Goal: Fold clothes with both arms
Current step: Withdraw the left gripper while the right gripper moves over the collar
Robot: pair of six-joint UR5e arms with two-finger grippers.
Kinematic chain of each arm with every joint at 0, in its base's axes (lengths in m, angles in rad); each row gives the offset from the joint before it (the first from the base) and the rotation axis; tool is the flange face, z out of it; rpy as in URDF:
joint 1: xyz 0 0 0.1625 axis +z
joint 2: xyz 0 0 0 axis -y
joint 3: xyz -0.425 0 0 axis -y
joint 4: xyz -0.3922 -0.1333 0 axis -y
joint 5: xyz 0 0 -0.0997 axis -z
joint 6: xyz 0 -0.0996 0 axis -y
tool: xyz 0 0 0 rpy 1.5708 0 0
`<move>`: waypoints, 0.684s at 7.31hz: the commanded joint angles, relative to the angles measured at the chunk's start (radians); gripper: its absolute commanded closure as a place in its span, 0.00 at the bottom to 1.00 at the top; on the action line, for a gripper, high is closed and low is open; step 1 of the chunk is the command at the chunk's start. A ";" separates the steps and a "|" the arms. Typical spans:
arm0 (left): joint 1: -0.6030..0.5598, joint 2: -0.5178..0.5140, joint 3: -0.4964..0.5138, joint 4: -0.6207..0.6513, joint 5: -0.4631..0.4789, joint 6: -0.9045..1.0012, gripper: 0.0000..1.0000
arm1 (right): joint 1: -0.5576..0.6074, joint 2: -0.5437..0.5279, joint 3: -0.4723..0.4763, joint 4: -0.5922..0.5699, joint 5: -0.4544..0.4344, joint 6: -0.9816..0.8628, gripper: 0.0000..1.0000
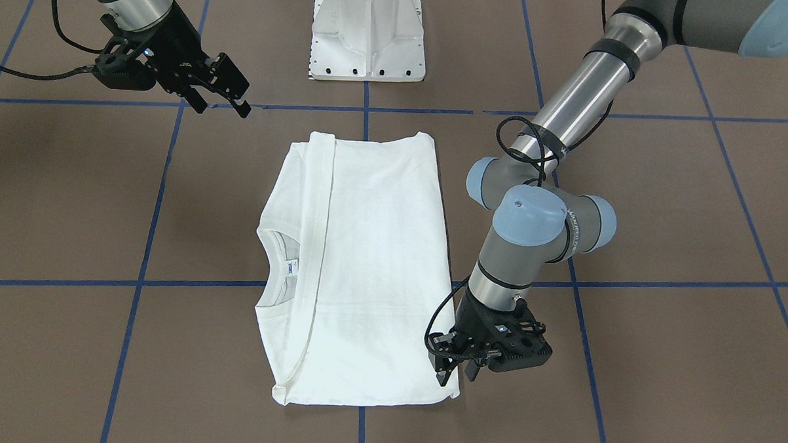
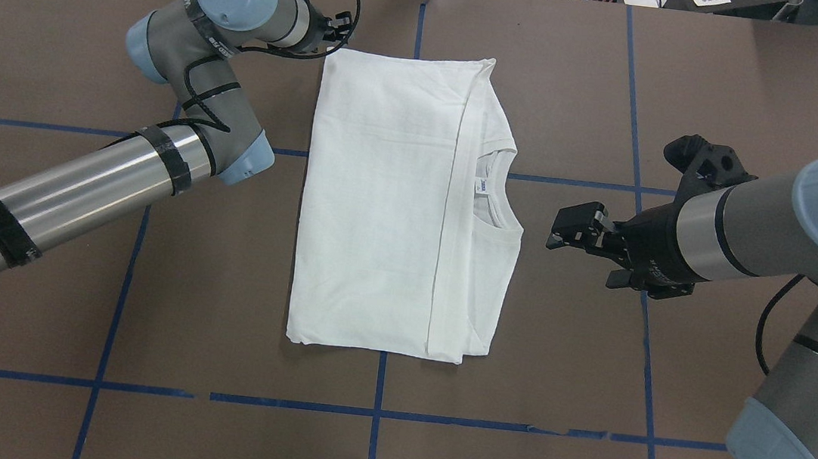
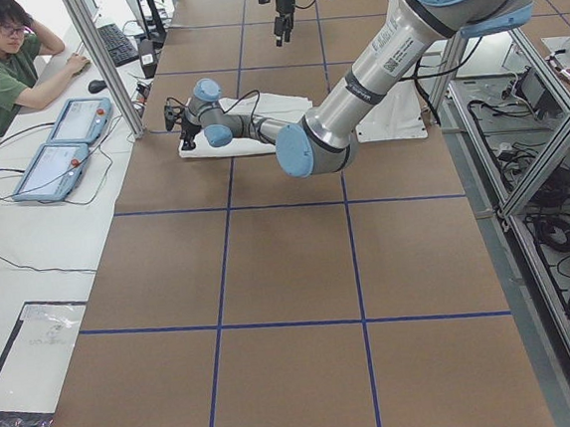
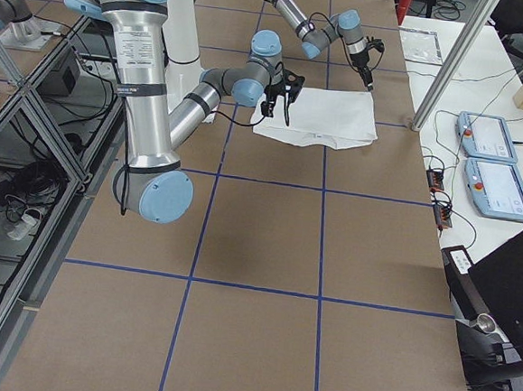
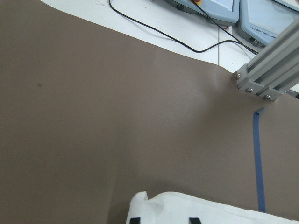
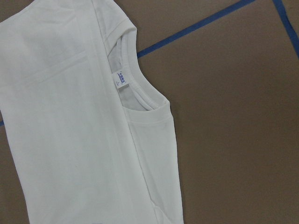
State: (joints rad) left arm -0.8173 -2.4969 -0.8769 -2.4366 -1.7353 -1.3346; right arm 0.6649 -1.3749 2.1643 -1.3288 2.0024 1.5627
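At the left end effector (image 1: 457, 374), a corner of the folded T-shirt (image 1: 366, 260).

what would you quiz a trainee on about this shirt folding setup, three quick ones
1. True or false: the right tool is clamped on the shirt.
2. The collar lies on the side of the shirt toward: A the robot's left side; B the robot's right side; C the robot's base.
3. Fill in: the tool at a far corner of the shirt, with its jaws apart, is the ____ tool.

Key
1. False. It hangs off the table, apart from the shirt, with its jaws open.
2. B.
3. Left: the left tool is at the corner away from the robot.
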 commanded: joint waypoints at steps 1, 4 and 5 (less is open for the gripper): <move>-0.043 0.064 -0.069 0.011 -0.077 0.049 0.00 | 0.027 0.066 -0.088 -0.030 -0.002 -0.111 0.00; -0.049 0.287 -0.404 0.153 -0.182 0.145 0.00 | 0.021 0.274 -0.179 -0.341 -0.101 -0.373 0.00; -0.049 0.367 -0.539 0.227 -0.197 0.181 0.00 | -0.008 0.342 -0.267 -0.349 -0.155 -0.378 0.00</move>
State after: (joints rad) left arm -0.8655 -2.2292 -1.2494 -2.2936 -1.9121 -1.2100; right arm 0.6835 -1.1219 1.9835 -1.6190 1.9126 1.2289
